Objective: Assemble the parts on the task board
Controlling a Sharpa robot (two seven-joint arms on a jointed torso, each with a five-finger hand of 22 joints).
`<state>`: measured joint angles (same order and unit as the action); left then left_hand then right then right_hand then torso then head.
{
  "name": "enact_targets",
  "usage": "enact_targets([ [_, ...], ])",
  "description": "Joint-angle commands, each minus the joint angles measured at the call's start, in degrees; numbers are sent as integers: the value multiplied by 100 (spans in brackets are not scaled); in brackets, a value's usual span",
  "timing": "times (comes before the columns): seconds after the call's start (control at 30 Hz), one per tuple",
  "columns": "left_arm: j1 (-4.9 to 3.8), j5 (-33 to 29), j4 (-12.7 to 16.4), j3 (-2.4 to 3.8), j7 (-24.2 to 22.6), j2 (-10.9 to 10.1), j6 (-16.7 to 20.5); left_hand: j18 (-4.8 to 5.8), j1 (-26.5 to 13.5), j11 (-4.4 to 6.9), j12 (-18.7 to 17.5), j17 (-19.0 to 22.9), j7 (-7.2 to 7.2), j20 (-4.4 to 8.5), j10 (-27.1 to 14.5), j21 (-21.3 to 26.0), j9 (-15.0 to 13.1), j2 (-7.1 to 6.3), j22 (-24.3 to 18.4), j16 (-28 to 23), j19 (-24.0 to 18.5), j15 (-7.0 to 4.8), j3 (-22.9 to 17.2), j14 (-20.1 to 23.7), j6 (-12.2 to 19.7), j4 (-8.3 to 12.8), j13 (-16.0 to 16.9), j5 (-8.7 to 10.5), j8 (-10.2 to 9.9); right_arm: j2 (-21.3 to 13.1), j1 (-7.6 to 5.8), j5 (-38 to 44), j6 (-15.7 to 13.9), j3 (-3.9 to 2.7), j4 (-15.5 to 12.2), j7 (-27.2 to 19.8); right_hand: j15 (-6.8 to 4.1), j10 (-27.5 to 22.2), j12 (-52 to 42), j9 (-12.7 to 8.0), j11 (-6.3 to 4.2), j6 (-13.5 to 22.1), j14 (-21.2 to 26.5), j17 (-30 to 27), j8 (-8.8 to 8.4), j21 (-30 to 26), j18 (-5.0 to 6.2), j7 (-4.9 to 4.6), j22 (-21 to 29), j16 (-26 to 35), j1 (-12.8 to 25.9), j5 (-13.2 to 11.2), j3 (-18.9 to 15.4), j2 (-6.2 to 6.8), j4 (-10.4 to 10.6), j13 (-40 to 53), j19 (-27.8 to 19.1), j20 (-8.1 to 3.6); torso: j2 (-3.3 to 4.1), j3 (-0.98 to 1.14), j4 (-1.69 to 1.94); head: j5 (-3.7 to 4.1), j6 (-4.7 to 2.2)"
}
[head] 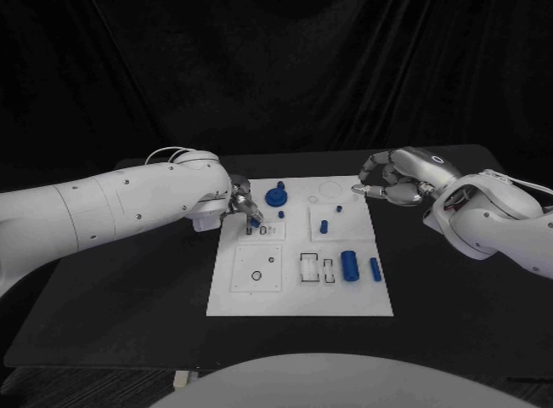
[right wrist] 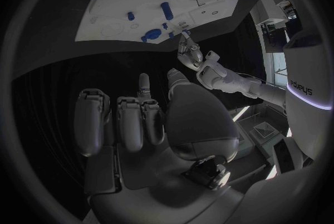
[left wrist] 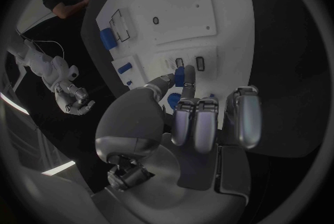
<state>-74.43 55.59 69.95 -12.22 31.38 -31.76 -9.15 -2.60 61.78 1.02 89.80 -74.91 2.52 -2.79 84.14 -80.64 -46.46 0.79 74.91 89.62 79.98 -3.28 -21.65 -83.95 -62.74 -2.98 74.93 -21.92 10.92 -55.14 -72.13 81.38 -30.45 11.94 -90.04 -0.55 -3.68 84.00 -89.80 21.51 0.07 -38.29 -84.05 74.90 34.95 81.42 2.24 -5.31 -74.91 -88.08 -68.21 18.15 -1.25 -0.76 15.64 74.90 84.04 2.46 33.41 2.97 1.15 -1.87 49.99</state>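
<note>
Pinching a small blue part (left wrist: 180,75) between thumb and finger, the left hand (head: 237,204) holds it over the task board (head: 350,302) beside two small rectangular slots (left wrist: 189,63) — the right hand (head: 392,189), fingers curled on nothing, hovers off the board's far right corner.

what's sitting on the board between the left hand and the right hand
In the head view, between the left hand and right hand: a round blue part and small blue pegs.

A matt white task board (head: 350,302) lies on a matt black table (head: 129,314). Glossy silver metal fingers (left wrist: 186,118) pinch a smooth blue plastic part (left wrist: 180,76).
</note>
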Motion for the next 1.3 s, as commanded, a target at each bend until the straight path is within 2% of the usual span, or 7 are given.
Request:
enact_targets([
  [0.03,33,-11,-4,4,-11,16,214,-68,-40,41,-27,-1509,-19,-1,536,20,-6,-10,767,38,-35,-49,-49,-605,45,28,1451,-34,-24,1,14,-2,2,-4,-8,65,37,600,-20,-5,41,-26,-498,1025,7,-26,11,-17,-1197,22,-44,-8,0,-2,9,1510,190,47,-1,1,1,-17,1],
  [0.37,127,-10,-49,3,-48,77,404,-71,-60,37,-40,-1509,-13,-1,521,33,-13,-3,761,38,-42,-47,-74,-605,49,20,1435,-25,-26,-14,16,-2,-13,-4,-16,49,39,600,-20,-10,43,-16,-497,1019,1,-33,13,-19,-1194,24,-63,12,1,-5,10,1510,188,48,-4,0,6,-3,1],
  [1.3,199,-10,-88,2,-38,144,289,-72,-86,37,-51,-1509,-16,-2,511,45,-31,13,758,38,-45,-45,-109,-605,24,6,1424,-17,-14,-18,32,-2,10,-4,-1,56,42,600,-20,-15,48,-14,-495,1013,-1,-35,13,-20,-1194,27,-84,39,1,-6,9,1510,187,50,-4,-3,0,-24,1],
])
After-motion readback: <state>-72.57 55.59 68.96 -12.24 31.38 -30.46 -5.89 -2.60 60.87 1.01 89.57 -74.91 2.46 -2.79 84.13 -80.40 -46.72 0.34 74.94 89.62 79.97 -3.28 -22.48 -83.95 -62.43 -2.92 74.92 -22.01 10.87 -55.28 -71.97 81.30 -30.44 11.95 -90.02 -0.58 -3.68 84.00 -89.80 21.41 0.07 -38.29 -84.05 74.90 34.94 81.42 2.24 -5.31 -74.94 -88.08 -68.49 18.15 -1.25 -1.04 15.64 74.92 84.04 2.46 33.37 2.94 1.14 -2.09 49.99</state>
